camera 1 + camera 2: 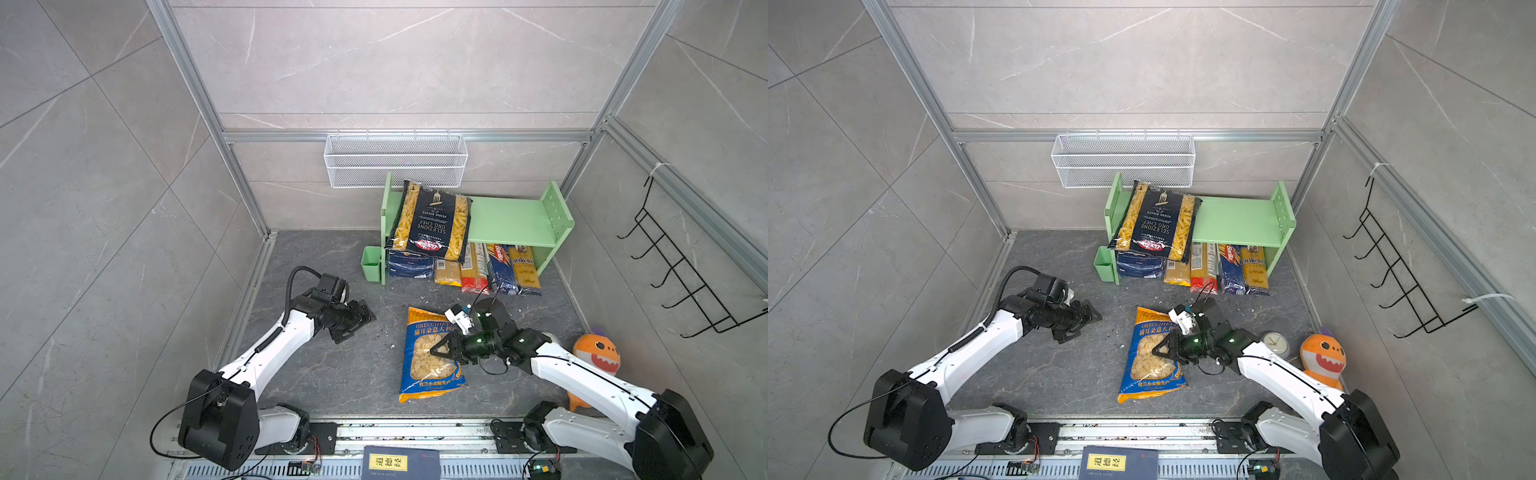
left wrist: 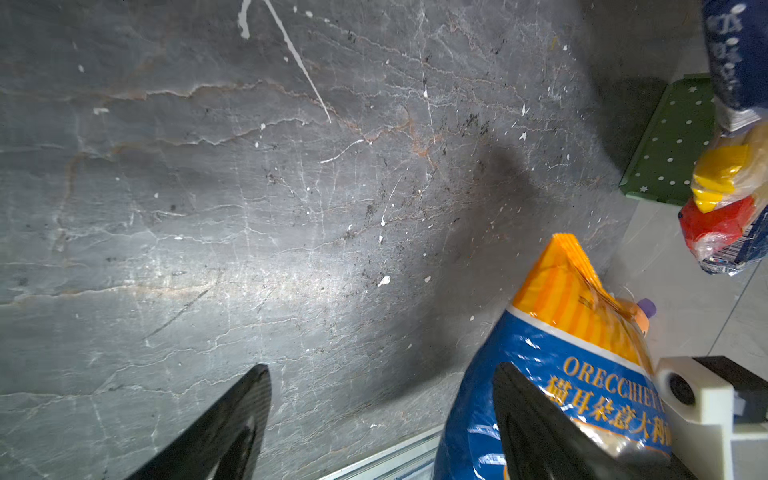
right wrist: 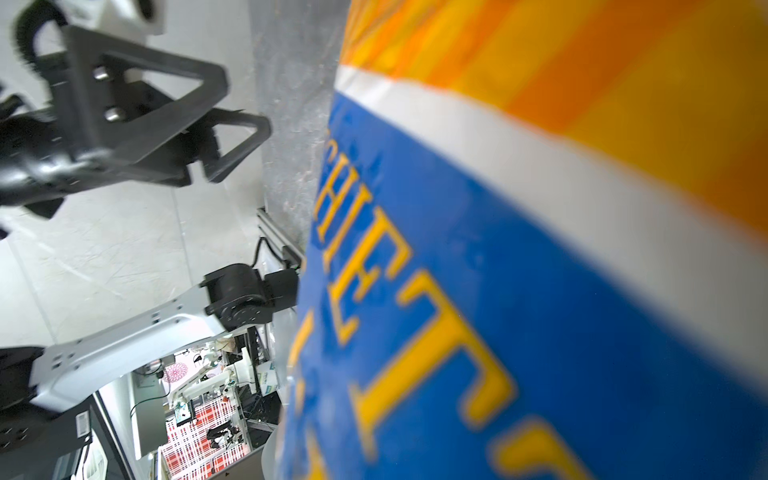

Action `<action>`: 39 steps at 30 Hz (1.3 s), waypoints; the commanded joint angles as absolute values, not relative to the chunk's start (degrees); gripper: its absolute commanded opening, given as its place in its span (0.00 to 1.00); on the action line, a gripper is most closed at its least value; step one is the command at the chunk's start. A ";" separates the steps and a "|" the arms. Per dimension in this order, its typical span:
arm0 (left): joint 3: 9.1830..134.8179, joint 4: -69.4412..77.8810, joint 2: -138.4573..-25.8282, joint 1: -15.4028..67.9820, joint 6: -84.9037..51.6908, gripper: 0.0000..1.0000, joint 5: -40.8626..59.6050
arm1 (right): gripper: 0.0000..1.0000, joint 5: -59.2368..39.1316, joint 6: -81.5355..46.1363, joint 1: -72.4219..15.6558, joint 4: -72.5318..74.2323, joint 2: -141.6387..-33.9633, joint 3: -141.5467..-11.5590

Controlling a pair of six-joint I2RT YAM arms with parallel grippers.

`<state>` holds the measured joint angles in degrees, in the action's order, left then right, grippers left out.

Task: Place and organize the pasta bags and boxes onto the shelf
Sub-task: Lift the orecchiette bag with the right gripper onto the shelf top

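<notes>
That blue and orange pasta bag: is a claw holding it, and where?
Yes. The right gripper is shut on the orecchiette bag, pinching the film mid-face, at its clear window. The left gripper is open and holds nothing.

Blue-orange orecchiette bag [image 3: 540, 257] fills most of view, v. close to wrist cam; left gripper [image 3: 245, 106] beyond bag's edge, jaws apart.

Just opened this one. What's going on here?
The right gripper is shut on the blue-orange orecchiette bag, which is held up above the dark tabletop in front of the green shelf. The left gripper hangs open and empty off to its side. The black penne bag lies across the top tier, overhanging its front edge. The blue carton and the slim spaghetti packs sit in the lower tier.
</notes>
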<state>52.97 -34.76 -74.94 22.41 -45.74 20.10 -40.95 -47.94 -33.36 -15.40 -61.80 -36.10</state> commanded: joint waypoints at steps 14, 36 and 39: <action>63.80 -36.88 -79.83 20.94 -41.25 1.00 23.44 | 0.23 -30.88 -41.61 -33.66 -46.29 -45.05 -65.52; 71.46 -35.95 -80.24 20.40 -39.93 1.00 26.32 | 0.23 -18.76 -25.31 -17.31 -69.42 -79.01 -118.54; 72.04 -35.55 -80.29 19.82 -39.62 1.00 27.11 | 0.23 -19.86 -25.05 -13.65 -67.86 -83.23 -121.99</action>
<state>69.87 -35.90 -80.97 20.56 -41.69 24.80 -16.71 -27.18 -15.59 -73.03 -81.84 -117.56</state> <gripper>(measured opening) 0.996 0.235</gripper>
